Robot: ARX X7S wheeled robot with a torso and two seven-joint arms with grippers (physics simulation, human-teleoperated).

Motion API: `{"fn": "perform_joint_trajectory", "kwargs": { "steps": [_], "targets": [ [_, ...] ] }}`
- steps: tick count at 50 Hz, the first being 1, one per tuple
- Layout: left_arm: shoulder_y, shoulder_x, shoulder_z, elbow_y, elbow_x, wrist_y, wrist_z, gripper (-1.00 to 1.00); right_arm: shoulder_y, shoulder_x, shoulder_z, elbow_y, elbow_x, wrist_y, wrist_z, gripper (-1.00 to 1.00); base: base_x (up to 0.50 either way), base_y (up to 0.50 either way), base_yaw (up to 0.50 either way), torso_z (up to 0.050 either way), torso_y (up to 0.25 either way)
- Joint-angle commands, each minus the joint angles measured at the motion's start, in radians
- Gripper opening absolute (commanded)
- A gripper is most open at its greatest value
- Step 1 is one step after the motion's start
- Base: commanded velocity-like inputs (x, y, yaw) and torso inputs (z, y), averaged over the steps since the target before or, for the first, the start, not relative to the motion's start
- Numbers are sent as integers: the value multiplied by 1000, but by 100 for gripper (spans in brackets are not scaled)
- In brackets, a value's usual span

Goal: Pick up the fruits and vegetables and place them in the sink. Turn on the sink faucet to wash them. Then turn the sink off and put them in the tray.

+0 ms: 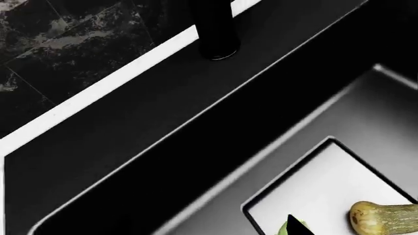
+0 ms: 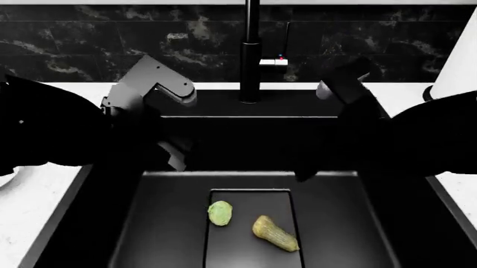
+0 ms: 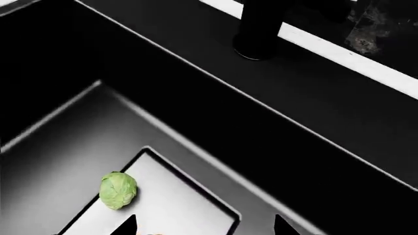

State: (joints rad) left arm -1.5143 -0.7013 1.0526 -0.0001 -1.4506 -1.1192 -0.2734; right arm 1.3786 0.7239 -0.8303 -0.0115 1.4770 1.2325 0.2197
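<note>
On the drain plate (image 2: 249, 223) in the floor of the black sink (image 2: 335, 223) lie both items of produce: a pale green, round, leafy cabbage (image 2: 220, 213) and, just beside it but apart, a yellowish-tan squash (image 2: 275, 233) with a green tinge, narrow at one end and swollen at the other, lying on its side. Both arms hang over the basin, their dark links merging with it in the head view. The right claw (image 3: 203, 226) shows two fingertips set well apart, hence spread and empty; of the left claw (image 1: 298, 226) only one dark tip is visible, so its state cannot be told. Behind the basin stands the faucet (image 2: 251, 61), an upright black column with a short silver lever (image 2: 273, 62) on its side, untouched by either arm. Judged risks: the lever is short and sits close to the column, so a claw reaching for it may strike the column or slip off; the round cabbage would probably roll if nudged by a finger or by water; the tapered squash may pivot when pinched off-centre. Only the edge of a white dish, likely the tray, is in view, on the counter at the left.
</note>
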Motion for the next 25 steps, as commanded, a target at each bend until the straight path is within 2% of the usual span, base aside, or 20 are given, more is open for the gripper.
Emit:
{"fn": "perform_joint_trajectory", "kwargs": {
  "steps": [1,8,16,19,25],
  "targets": [
    [-31,-94,-104,15,-129,9,-95,100,52,38,99,-13,85,-29,110,100,0,0,0,0,0],
    [-57,-169,-214,90,-351,59,-296,100,42,17,159,-9,58,-142,192,100,0,0,0,0,0],
    [-78,-231,-282,133,-456,125,-415,100,97,-64,132,124,-123,-256,135,100,0,0,0,0,0],
    [-95,-234,-296,145,-482,136,-442,100,174,-125,90,245,-216,-284,63,100,0,0,0,0,0],
    [-105,-223,-309,160,-508,156,-467,100,340,-298,-22,631,-428,-405,-133,100,0,0,0,0,0]
  ]
}}
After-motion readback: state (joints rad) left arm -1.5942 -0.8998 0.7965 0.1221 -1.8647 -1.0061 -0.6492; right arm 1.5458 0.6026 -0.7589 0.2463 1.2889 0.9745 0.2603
